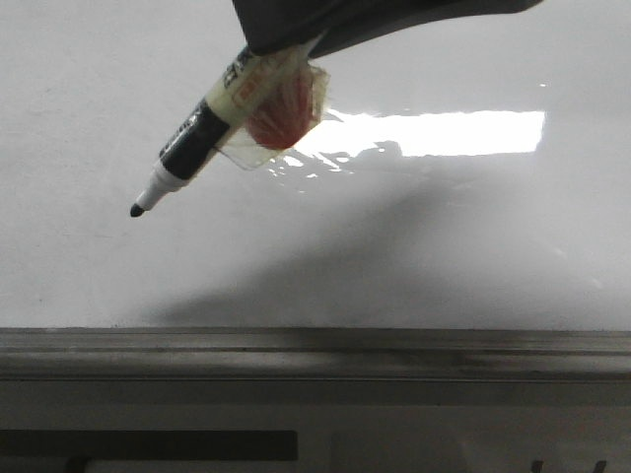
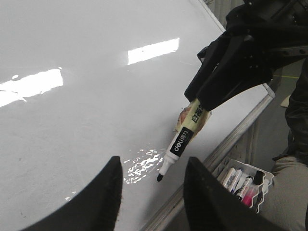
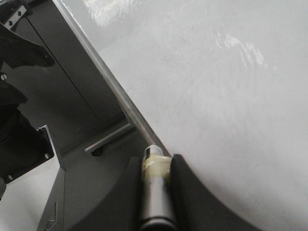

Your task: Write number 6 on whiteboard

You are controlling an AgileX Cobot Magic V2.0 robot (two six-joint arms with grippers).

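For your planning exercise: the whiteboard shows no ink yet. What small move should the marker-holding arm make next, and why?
Probably ease the marker tip-first onto the whiteboard to start the 6's stem. The right tool grips the marker, its cap is off, and no stroke shows on the board. Whether the tip already touches cannot be told.

The brand name "deli" is printed in white letters on the black band of the marker pen (image 2: 182,140), just below the right gripper (image 2: 204,103) in which the pen is clamped. On the pale label nearer the gripper, dark characters are seen but cannot be made out. No written figure can be read on the whiteboard (image 2: 86,120).
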